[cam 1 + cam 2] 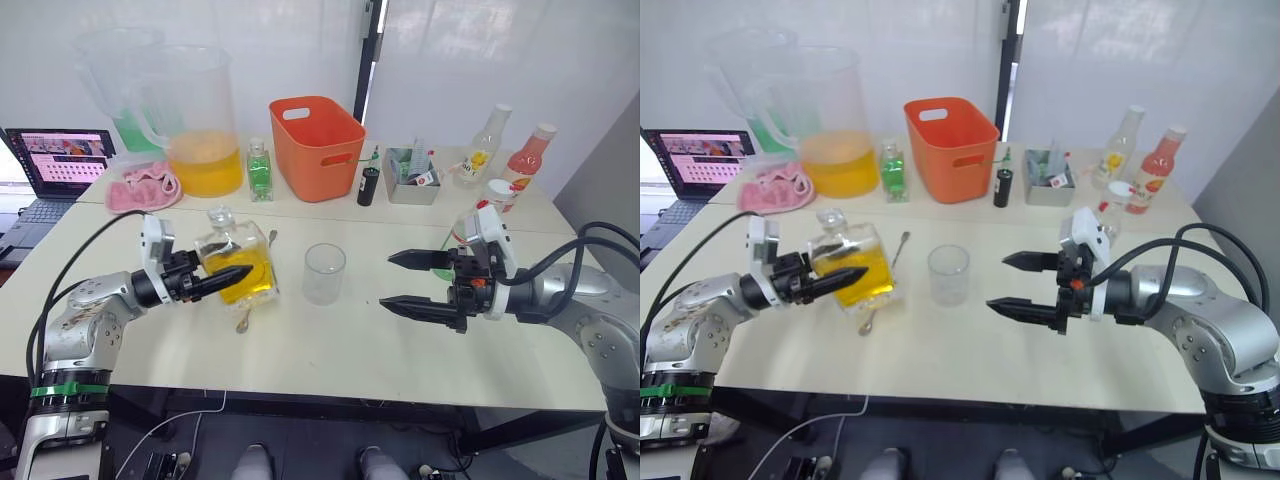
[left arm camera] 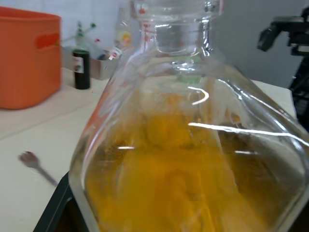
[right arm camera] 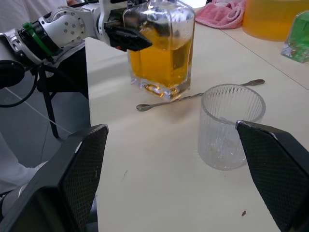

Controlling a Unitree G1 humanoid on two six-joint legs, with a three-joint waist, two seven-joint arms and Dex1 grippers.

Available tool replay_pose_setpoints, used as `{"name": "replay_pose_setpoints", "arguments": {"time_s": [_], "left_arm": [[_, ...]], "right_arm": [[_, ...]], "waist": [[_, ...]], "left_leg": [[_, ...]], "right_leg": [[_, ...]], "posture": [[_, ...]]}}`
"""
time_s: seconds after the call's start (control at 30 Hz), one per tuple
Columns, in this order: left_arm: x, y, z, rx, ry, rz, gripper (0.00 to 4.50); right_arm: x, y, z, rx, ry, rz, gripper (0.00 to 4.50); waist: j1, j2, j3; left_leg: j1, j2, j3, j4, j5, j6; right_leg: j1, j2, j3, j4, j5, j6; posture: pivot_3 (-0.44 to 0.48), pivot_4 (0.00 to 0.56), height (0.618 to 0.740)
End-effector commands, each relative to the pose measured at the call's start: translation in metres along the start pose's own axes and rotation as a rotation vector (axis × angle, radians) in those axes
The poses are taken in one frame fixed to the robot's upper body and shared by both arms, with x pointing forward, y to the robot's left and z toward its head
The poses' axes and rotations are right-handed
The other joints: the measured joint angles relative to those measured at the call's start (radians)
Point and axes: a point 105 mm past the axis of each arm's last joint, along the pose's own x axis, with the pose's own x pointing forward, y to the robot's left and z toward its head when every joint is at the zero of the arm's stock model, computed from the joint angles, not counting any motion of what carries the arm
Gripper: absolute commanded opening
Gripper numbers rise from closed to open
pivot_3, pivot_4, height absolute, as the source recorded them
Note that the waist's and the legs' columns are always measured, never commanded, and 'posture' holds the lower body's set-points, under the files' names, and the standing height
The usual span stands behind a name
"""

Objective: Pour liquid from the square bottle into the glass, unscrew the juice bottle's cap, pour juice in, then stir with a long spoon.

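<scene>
While the table (image 1: 330, 350) carries the work, its back row holds an orange-liquid pitcher (image 1: 195, 120) and an orange bin (image 1: 317, 146). The left gripper (image 1: 228, 274) has its fingers clamped on the square bottle (image 1: 238, 262), which is tilted, base lifted off the tabletop; the far finger is hidden behind the glass body. The right gripper (image 1: 420, 284) hovers with fingers spread wide, holding nothing. The glass (image 1: 324, 273) stands between both grippers, bare table around it. The long spoon (image 1: 886, 283) lies flat, partly hidden behind the square bottle.
</scene>
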Motion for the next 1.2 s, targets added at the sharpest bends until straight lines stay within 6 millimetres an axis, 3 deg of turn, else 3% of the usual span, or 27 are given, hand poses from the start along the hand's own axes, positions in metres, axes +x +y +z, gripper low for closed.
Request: {"name": "replay_pose_setpoints", "arguments": {"time_s": [0.03,0.13,0.3,0.43,0.67,1.03,1.1,1.17,1.2], "left_arm": [[0.006,-0.017,0.023,0.117,-0.02,-0.119,2.82],[0.02,-0.039,0.005,0.123,0.025,-0.255,2.82],[0.035,-0.052,0.001,0.124,0.022,-0.345,2.82],[0.059,-0.067,-0.015,0.147,0.068,-0.462,2.82],[0.08,-0.064,-0.021,0.227,0.088,-0.526,2.82],[0.086,-0.056,-0.031,0.227,0.129,-0.493,2.82],[0.086,-0.055,-0.03,0.204,0.125,-0.484,3.85],[0.085,-0.056,-0.027,0.193,0.114,-0.48,4.41],[0.084,-0.057,-0.026,0.192,0.108,-0.478,4.49]], "right_arm": [[-0.003,0.004,0.009,-0.04,-0.02,-0.014,4.5],[-0.005,0.005,0.006,-0.041,-0.008,-0.042,4.5],[-0.007,0.007,0.005,-0.038,-0.013,-0.058,4.5],[-0.005,0.01,0.003,-0.04,-0.014,-0.08,4.5],[-0.004,0.014,0.002,-0.037,-0.013,-0.106,4.5],[-0.009,0.017,0.0,-0.023,-0.008,-0.15,4.5],[-0.008,0.017,0.001,-0.019,-0.012,-0.148,4.5],[-0.007,0.018,0.002,-0.014,-0.023,-0.134,4.5],[-0.006,0.019,0.002,-0.013,-0.027,-0.128,4.5]], "waist": [[-0.001,0.0,0.0],[0.0,0.0,0.0],[0.001,0.0,0.0],[0.004,0.0,0.0],[-0.003,0.0,0.0],[0.001,0.0,0.0],[0.001,0.0,0.0],[0.001,0.0,0.0],[0.001,0.0,0.0]], "left_leg": [[0.0,0.0,0.0,0.0,0.0,0.0],[0.0,0.0,0.0,0.0,0.0,0.0],[0.0,0.0,0.0,0.001,0.0,0.0],[0.0,0.0,0.0,0.002,0.0,0.001],[0.0,0.0,0.0,0.004,0.001,0.001],[0.0,0.0,0.0,0.006,0.001,0.001],[0.001,0.0,0.0,0.007,0.001,0.001],[0.001,0.0,0.0,0.009,0.001,0.001],[0.001,0.0,0.0,0.009,0.001,0.001]], "right_leg": [[0.0,0.0,0.0,0.0,0.0,0.0],[0.0,0.0,0.0,0.0,0.0,0.0],[0.0,0.0,0.0,0.0,0.0,0.0],[0.001,0.0,0.0,0.001,0.0,0.0],[0.001,0.0,0.001,0.002,0.0,0.0],[0.003,0.0,0.001,0.002,0.0,0.0],[0.003,0.0,0.001,0.003,0.001,0.0],[0.003,0.0,0.001,0.003,0.001,0.0],[0.004,0.0,0.001,0.004,0.001,0.0]], "posture": [[0.0,0.15,0.731],[0.0,0.15,0.731],[0.0,0.15,0.731],[0.0,0.15,0.731],[0.0,0.15,0.731],[0.0,0.15,0.731],[0.0,0.15,0.731],[0.0,0.15,0.731],[0.0,0.15,0.731]]}}
